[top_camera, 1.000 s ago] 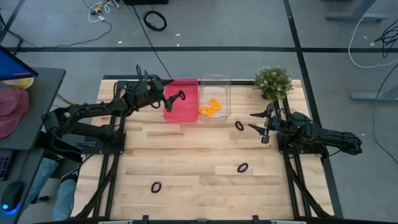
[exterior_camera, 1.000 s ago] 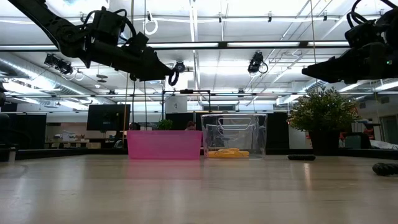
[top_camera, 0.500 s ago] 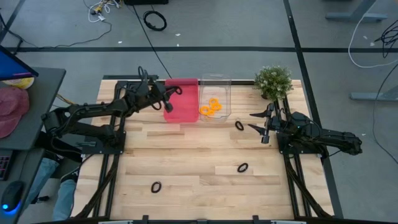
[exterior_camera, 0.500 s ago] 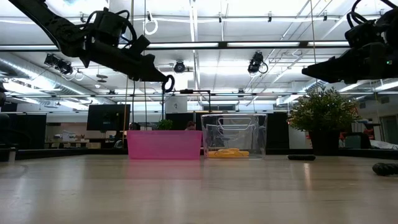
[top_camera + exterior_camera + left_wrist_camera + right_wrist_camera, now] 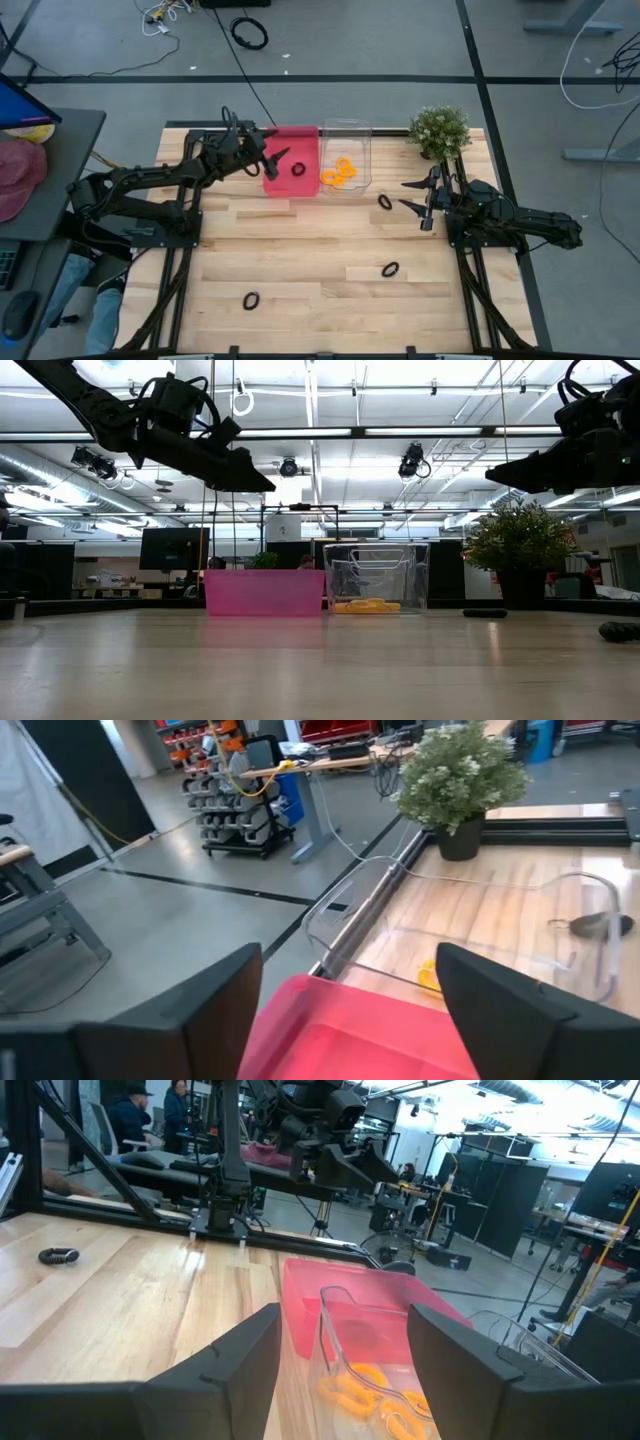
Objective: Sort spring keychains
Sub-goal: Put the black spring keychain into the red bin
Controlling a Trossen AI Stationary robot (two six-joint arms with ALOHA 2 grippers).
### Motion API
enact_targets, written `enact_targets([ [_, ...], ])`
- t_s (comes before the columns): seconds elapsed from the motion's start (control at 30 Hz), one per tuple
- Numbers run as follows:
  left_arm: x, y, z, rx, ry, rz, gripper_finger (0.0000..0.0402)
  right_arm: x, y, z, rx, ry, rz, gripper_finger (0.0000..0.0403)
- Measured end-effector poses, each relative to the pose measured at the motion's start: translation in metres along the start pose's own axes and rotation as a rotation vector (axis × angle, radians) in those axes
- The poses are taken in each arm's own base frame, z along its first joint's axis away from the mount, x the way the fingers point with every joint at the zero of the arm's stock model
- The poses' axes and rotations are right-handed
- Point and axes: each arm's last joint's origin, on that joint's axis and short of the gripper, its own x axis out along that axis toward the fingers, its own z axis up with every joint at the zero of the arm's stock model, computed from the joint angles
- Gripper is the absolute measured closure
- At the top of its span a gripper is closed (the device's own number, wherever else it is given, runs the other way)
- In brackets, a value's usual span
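Note:
My left gripper (image 5: pixel 274 157) hovers open over the far-left part of the pink bin (image 5: pixel 292 134), high above its rim in the low view (image 5: pixel 256 483). One black spring keychain (image 5: pixel 297 169) lies on the bin's floor. Orange spring keychains (image 5: pixel 339 171) lie in the clear bin (image 5: pixel 347 127) beside it. Three more black keychains rest on the table: one near my right gripper (image 5: pixel 385 202), one mid-right (image 5: pixel 390 269), one near the front (image 5: pixel 250 300). My right gripper (image 5: pixel 415 197) waits open at the table's right, above the surface.
A potted plant (image 5: pixel 439 130) stands at the far right corner, behind my right gripper. The two bins stand side by side at the far edge. Bare wood fills the middle and front of the table.
My left gripper, staying over the pink bin, held a black keychain dangling from its fingertips, then opened and let go. The keychain has fallen and now lies on the bin's floor.

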Motion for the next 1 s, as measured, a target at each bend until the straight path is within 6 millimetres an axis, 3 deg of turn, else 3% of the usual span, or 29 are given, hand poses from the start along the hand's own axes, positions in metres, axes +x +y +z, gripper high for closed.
enact_targets([
  [0.13,0.000,0.001,0.000,0.001,0.005,0.022,0.0080,0.000,0.000,0.000,0.000,0.000,0.000,0.0182],
  [0.5,-0.001,-0.009,0.002,-0.004,-0.002,-0.014,0.0082,0.000,0.000,0.000,0.000,0.000,0.000,0.0182],
  [0.73,-0.008,-0.038,0.003,-0.027,0.028,-0.115,0.0083,0.000,0.000,0.000,0.000,0.000,0.000,0.0182],
  [1.0,-0.030,-0.085,0.011,-0.062,0.022,-0.266,0.0083,0.000,0.000,0.000,0.000,0.000,0.000,0.0182],
])
